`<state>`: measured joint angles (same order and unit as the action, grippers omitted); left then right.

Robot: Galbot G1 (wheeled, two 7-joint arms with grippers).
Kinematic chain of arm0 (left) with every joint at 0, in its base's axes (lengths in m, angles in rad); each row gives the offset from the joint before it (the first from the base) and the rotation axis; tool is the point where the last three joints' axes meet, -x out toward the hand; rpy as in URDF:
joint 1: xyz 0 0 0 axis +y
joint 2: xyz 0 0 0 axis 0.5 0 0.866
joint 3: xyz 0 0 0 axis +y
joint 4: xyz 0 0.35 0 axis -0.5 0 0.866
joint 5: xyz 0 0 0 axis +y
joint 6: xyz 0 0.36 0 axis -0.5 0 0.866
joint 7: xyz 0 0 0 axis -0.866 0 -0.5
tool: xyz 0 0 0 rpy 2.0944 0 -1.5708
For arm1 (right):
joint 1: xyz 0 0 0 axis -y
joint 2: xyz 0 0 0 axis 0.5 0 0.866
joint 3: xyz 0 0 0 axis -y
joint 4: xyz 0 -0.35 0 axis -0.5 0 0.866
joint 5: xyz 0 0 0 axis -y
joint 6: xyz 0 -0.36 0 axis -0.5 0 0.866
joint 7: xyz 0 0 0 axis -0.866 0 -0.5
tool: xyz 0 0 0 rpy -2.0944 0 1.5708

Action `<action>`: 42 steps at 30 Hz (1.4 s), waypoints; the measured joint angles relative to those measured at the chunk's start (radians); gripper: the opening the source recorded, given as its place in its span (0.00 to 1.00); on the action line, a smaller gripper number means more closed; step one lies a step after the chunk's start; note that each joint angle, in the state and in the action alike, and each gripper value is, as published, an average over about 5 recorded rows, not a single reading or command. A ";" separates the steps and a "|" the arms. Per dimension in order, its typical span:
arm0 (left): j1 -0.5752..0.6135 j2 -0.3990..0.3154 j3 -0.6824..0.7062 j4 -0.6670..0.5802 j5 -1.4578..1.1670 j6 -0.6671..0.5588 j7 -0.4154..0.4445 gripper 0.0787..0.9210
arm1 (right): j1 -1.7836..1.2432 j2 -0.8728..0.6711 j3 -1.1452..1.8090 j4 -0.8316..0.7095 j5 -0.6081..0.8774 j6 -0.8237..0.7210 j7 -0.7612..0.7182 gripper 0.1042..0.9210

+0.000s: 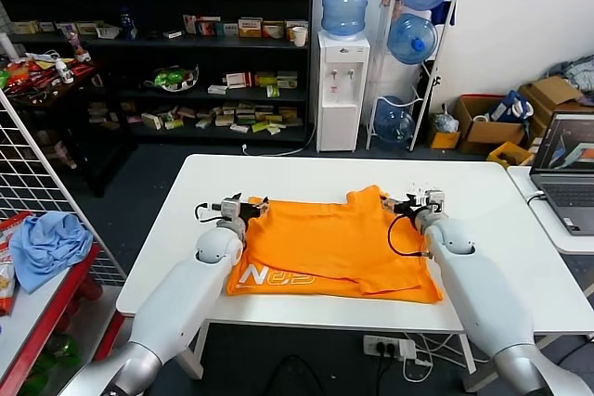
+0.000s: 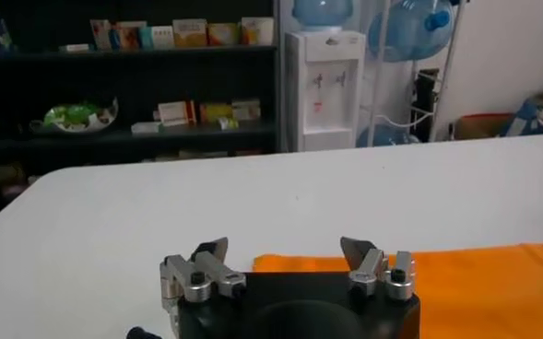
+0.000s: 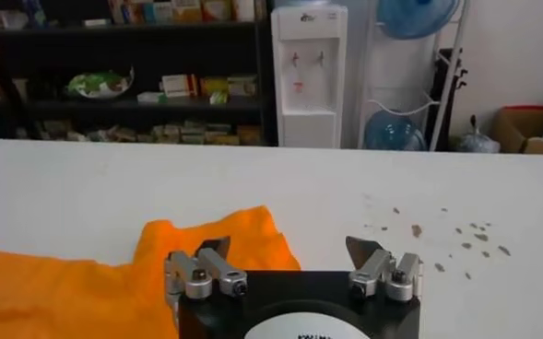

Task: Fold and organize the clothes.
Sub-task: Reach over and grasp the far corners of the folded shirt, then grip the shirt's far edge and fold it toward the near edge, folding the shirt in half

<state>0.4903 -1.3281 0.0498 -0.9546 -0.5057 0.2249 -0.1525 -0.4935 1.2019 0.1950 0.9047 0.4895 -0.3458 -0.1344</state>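
Observation:
The orange T-shirt [image 1: 325, 243] lies partly folded on the white table [image 1: 306, 173], with white lettering near its front left edge. My left gripper [image 1: 249, 207] hovers at the shirt's far left corner, open and empty; in the left wrist view [image 2: 285, 249] the shirt's edge [image 2: 474, 276] lies just under it. My right gripper [image 1: 411, 201] is at the shirt's far right corner, open and empty; in the right wrist view [image 3: 289, 247] an orange fold [image 3: 218, 235] lies below its one fingertip [image 3: 214, 249].
A laptop [image 1: 568, 169] sits on a side table at right. A light blue cloth [image 1: 51, 243] lies on a red rack at left. A water dispenser [image 1: 342, 90] and dark shelves [image 1: 158, 53] stand behind the table.

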 measured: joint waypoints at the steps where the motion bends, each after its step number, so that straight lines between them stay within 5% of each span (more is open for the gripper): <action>1: -0.006 -0.006 0.000 0.017 0.005 0.001 0.004 0.88 | 0.004 0.007 0.000 -0.015 -0.007 0.003 -0.005 0.79; 7: -0.027 -0.029 -0.003 0.091 0.028 0.005 0.022 0.82 | 0.024 0.032 -0.002 -0.080 -0.037 0.019 -0.025 0.58; 23: -0.022 -0.019 -0.001 0.099 0.011 0.017 0.055 0.28 | 0.060 0.060 -0.002 -0.154 -0.067 0.065 -0.049 0.04; 31: 0.020 0.025 0.013 0.021 -0.004 -0.021 0.049 0.03 | 0.017 0.032 -0.017 -0.060 -0.040 0.081 -0.016 0.02; 42: 0.129 0.140 0.014 -0.204 -0.048 -0.053 0.016 0.02 | -0.153 -0.074 -0.027 0.258 0.029 0.039 0.103 0.02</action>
<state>0.6191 -1.1882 0.0639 -1.1581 -0.5532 0.1715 -0.1369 -0.6461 1.1276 0.1678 1.1622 0.5186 -0.3067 -0.0314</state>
